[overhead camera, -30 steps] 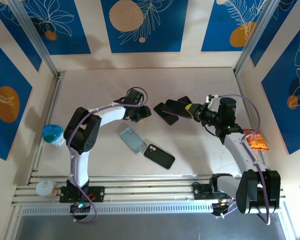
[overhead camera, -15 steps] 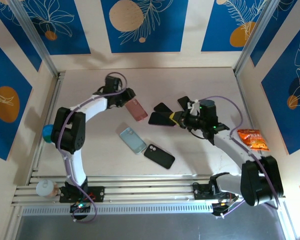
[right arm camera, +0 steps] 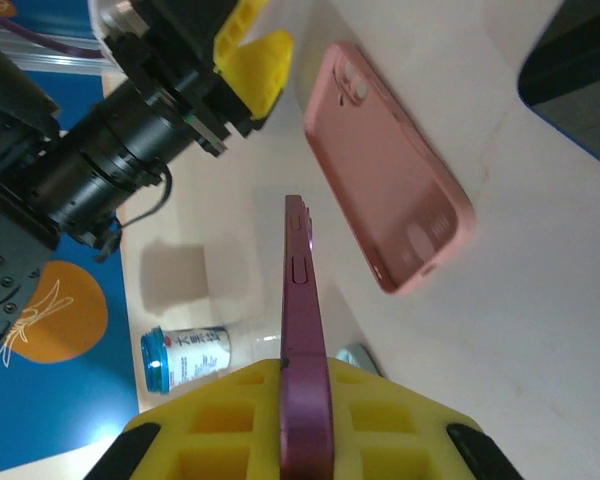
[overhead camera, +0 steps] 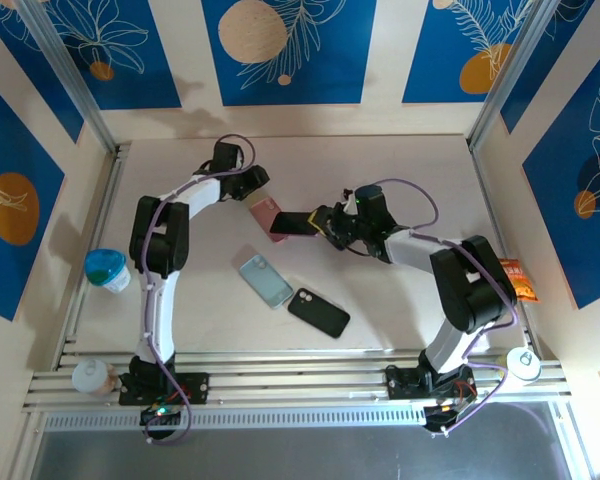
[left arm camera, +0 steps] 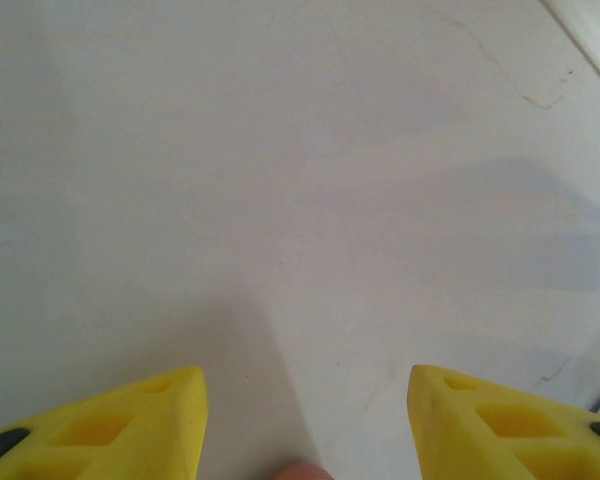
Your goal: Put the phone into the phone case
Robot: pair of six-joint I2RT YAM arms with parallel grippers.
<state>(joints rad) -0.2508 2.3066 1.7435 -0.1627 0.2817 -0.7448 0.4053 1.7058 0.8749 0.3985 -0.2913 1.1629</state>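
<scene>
Pale table (overhead camera: 410, 170), blue walls: I see right gripper (right arm camera: 302, 392) pinching phone (right arm camera: 302, 300) edge-on just beside empty pink case (right arm camera: 385, 165); left gripper (left arm camera: 305, 378) spread over bare tabletop; black phone (overhead camera: 318, 312), pale blue case (overhead camera: 266, 280) nearer me

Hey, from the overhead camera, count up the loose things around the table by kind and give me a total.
Phones and phone cases: 4 (pink phone case, purple phone in the right gripper, light blue phone or case, black phone)
Cups: 3 (blue-lidded cup, cup by the left base, cup by the right base)
Snack bag: 1
Total: 8
</scene>
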